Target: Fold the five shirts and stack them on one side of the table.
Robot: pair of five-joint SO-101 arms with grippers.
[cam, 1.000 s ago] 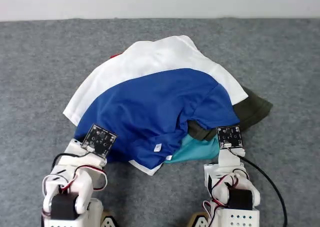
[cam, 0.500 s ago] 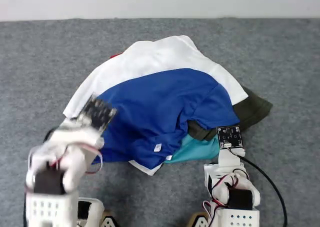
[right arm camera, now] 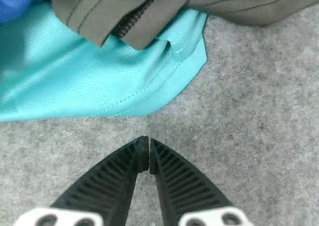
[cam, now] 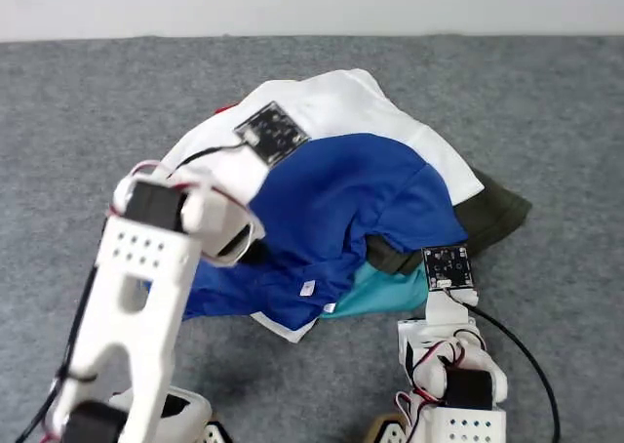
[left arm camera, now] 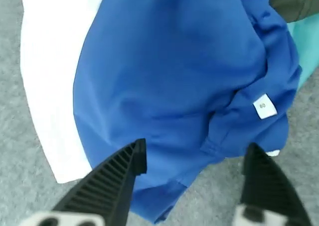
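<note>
1. Near the middle of the high view, a bright blue cloth shirt (cam: 331, 199) lies on a white cloth shirt (cam: 322, 101) on the grey bench (cam: 556, 101).
2. At lower right a teal mesh shirt (cam: 390, 292) peeks out.
3. Over the blue shirt the left gripper (left arm camera: 195, 149) hangs spread wide, holding nothing.
4. Beside the teal shirt the right gripper (right arm camera: 149, 144) is pinched closed.

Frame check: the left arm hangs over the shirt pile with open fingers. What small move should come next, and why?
Probably lower the left gripper onto the edge of the crumpled royal-blue fabric shirt and close on it. That shirt lies on top of the pile, over the white fabric shirt, and the open fingers hang above its edge with nothing between them.
</note>
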